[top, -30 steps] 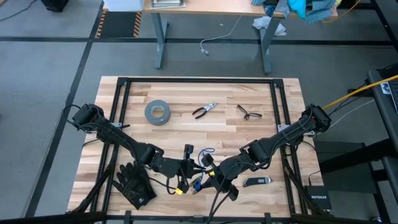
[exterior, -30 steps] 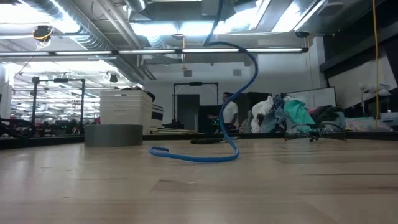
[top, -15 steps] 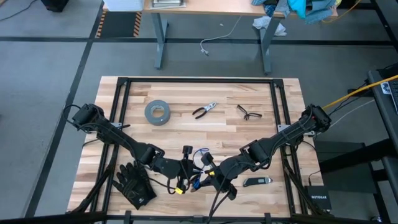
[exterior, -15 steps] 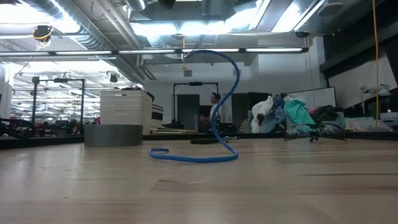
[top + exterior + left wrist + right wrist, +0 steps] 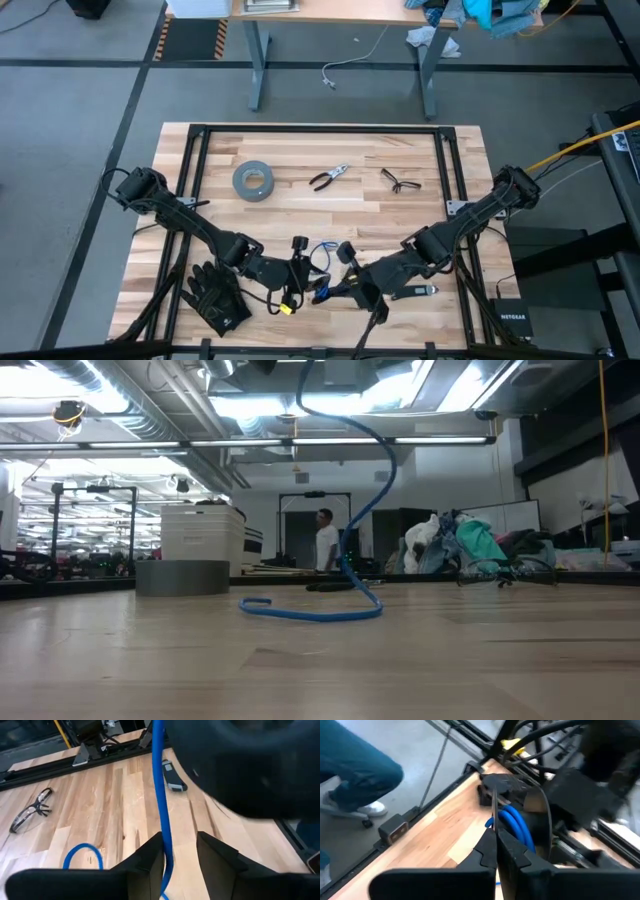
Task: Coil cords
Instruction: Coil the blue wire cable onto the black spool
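The cords show as a blue loop (image 5: 322,250) lying on the table between my two grippers. From this loop (image 5: 310,612) a blue strand rises in a high arch (image 5: 385,470). My left gripper (image 5: 300,263) is open, and the blue strand (image 5: 161,795) runs through its gap (image 5: 180,842), close along one finger. My right gripper (image 5: 337,290) is shut (image 5: 496,837) on a thin black stretch of the cords. Blue coils (image 5: 514,824) hang just beyond its fingertips. My left gripper has the blue strand (image 5: 166,855) running lengthwise between its open fingers, right beside the inner face of one finger (image 5: 150,865); I cannot tell whether they touch. My right gripper pinches a thin black stretch of the cords (image 5: 493,815) between its two fingertips. The stretch runs straight on from the tips toward the blue coils, clear of the table.
A grey tape roll (image 5: 253,180), pliers (image 5: 328,178) and safety glasses (image 5: 400,181) lie toward the far side. Black gloves (image 5: 218,295) lie near the front left. A small dark tool (image 5: 415,292) lies right of my right gripper. A person stands in the room behind (image 5: 327,540).
My right gripper has moved a little up, still shut. The blue strand's arch has been drawn higher and leaves the top of the low view, while the loop on the table has stayed in place.
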`<state>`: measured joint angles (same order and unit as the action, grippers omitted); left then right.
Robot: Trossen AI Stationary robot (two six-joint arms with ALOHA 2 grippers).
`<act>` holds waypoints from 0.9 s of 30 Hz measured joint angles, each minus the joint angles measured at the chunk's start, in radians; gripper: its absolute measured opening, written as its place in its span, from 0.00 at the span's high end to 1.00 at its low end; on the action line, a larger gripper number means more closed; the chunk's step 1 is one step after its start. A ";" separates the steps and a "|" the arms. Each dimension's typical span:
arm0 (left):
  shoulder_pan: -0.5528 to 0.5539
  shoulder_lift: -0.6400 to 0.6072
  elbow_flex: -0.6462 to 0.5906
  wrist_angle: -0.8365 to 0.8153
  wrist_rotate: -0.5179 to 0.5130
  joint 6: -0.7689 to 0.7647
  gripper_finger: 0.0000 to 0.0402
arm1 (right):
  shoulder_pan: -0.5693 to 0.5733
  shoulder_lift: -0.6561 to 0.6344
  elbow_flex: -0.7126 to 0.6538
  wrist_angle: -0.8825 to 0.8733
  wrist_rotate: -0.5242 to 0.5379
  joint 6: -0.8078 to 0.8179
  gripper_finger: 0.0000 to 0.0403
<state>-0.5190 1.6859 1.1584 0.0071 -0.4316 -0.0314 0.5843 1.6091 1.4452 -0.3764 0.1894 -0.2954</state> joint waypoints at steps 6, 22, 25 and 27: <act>0.000 0.000 0.000 -0.004 0.000 -0.002 0.74 | 0.015 -0.025 0.000 -0.025 0.078 0.043 1.00; 0.001 0.000 0.000 -0.106 -0.050 -0.033 0.78 | 0.018 -0.025 0.000 -0.045 0.117 0.061 1.00; 0.001 0.000 0.000 -0.119 -0.050 -0.033 0.80 | 0.018 -0.025 0.000 -0.045 0.117 0.061 1.00; 0.001 0.000 0.000 -0.133 -0.051 -0.038 0.81 | 0.018 -0.025 0.000 -0.045 0.116 0.063 1.00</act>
<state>-0.5179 1.6859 1.1584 -0.1254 -0.4829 -0.0695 0.6026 1.5841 1.4456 -0.4213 0.3058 -0.2325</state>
